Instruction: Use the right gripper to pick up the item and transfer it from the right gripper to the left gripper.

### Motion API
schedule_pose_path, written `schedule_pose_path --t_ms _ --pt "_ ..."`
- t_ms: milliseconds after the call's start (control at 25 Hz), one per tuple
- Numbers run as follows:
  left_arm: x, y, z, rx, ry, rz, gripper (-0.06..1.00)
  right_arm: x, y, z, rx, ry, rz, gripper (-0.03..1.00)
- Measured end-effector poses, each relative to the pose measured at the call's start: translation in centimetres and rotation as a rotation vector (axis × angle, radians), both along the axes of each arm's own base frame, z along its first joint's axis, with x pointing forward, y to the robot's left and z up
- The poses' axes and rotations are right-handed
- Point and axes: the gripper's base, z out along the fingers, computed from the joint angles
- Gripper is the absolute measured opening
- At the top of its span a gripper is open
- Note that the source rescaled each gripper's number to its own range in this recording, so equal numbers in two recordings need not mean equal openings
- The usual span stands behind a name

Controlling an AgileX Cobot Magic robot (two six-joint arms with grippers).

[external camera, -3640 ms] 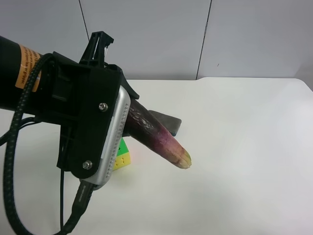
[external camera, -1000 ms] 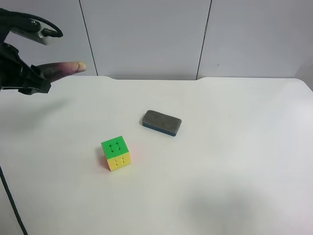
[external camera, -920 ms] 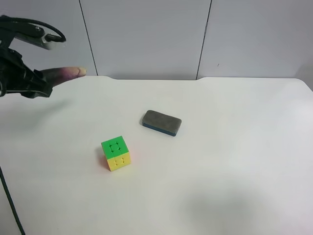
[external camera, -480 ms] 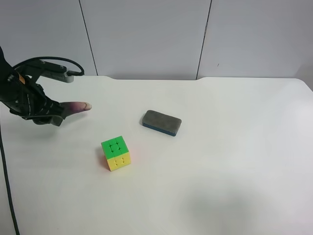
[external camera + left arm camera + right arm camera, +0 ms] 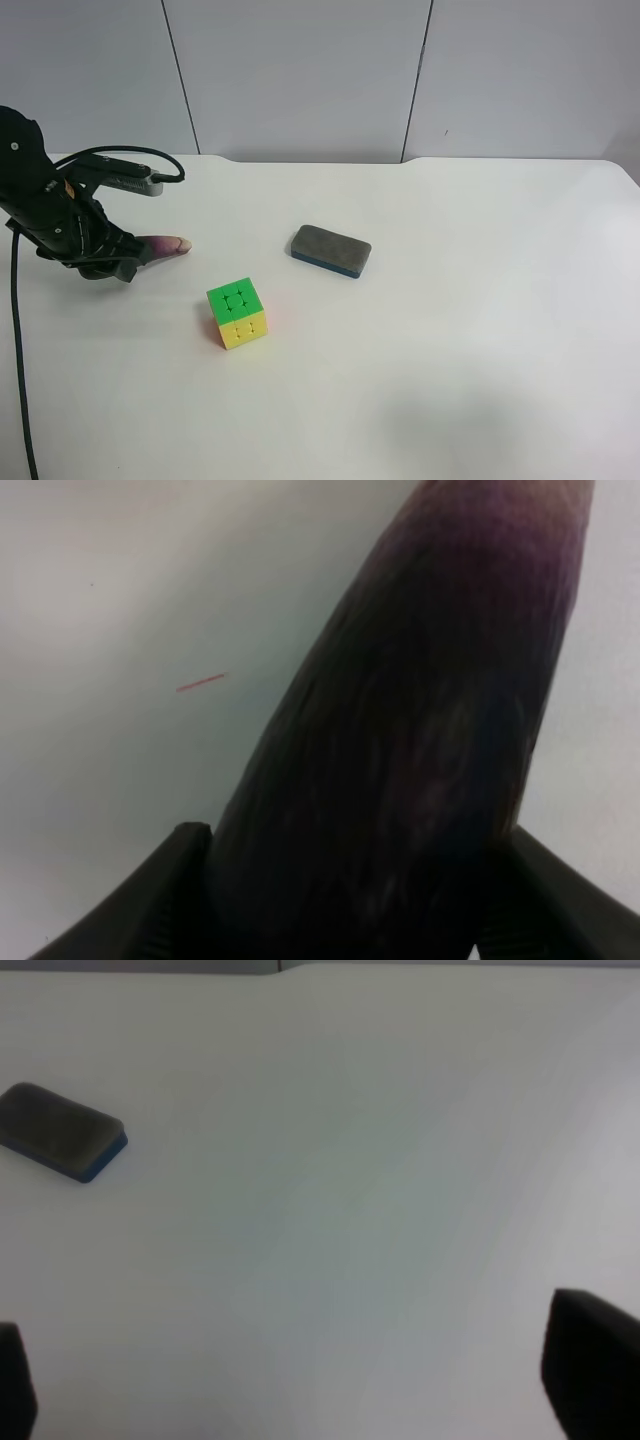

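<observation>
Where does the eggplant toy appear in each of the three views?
Exterior high: the eggplant toy is at the left, held low over the table by the left gripper.
Right wrist: it is not in this picture.
Left wrist: it fills the middle, between the two fingers.
Shared landmark: the eraser is also in the right wrist view; the left wrist view shares only the white table.
</observation>
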Motion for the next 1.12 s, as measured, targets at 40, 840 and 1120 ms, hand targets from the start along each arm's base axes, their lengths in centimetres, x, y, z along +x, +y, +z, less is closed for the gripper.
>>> schedule_pose_path --t_ms 40,840,1120 --pt "0.02 0.0 0.01 -0.001 -0.002 0.0 0.0 0.0 0.0 0.0 0.0 0.0 0.0 1.0" --pt "0.04 -0.01 0.01 -0.005 -0.005 0.01 0.99 0.0 0.0 0.0 0.0 0.0 0.0 1.0" --pt "-0.03 0.03 0.21 0.003 -0.005 -0.003 1.0 0.0 0.0 0.0 0.0 0.0 0.0 1.0"
